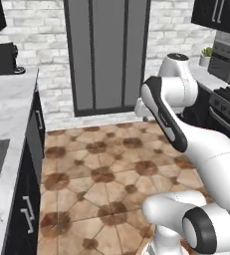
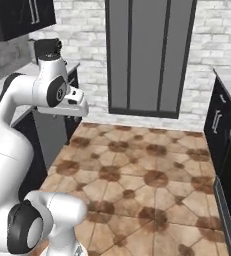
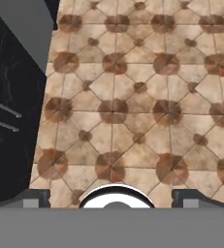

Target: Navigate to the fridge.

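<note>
Dark panelled cabinet [image 1: 106, 55] ahead, tiled floor [image 1: 101, 169]

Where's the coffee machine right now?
In the left base view, the black coffee machine sits on the marble counter at far left, against the brick wall.

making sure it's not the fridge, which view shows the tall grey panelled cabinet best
The right base view: the panelled cabinet stands unobstructed down to its base, no dispenser on it. The left base view has it too, but the arm covers its lower right corner. The hand view looks down at floor tiles.
</note>
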You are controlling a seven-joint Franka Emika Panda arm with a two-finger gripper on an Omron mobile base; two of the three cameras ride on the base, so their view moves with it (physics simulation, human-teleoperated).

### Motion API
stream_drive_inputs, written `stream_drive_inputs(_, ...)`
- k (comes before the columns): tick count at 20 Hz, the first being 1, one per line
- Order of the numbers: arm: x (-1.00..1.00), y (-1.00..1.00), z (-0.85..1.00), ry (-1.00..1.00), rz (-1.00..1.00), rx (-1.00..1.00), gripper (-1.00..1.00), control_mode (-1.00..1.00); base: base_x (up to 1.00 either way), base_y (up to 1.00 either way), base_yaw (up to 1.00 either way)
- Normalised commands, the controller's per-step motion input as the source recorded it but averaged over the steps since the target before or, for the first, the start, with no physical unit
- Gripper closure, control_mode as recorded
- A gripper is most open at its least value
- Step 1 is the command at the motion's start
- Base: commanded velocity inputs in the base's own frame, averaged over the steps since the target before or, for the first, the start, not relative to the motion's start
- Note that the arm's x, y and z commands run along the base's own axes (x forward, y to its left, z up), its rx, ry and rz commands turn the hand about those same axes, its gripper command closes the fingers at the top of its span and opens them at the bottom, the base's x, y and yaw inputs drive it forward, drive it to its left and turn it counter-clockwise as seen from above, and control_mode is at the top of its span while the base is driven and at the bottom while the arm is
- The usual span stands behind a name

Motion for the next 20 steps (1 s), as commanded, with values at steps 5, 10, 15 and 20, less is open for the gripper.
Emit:
stream_drive_inputs(5, 0.00, 0.00, 0.00, 0.00, 0.00, 0.00, -1.00, 1.00, 0.14, -0.23, -0.44)
stream_drive_inputs(10, 0.00, 0.00, 0.00, 0.00, 0.00, 0.00, -1.00, 1.00, 0.00, -0.36, -0.50)
stream_drive_inputs(15, 0.00, 0.00, 0.00, 0.00, 0.00, 0.00, -1.00, 1.00, -0.12, -0.20, -0.61)
stream_drive_inputs(20, 0.00, 0.00, 0.00, 0.00, 0.00, 0.00, -1.00, 1.00, -0.36, -0.07, -0.66)
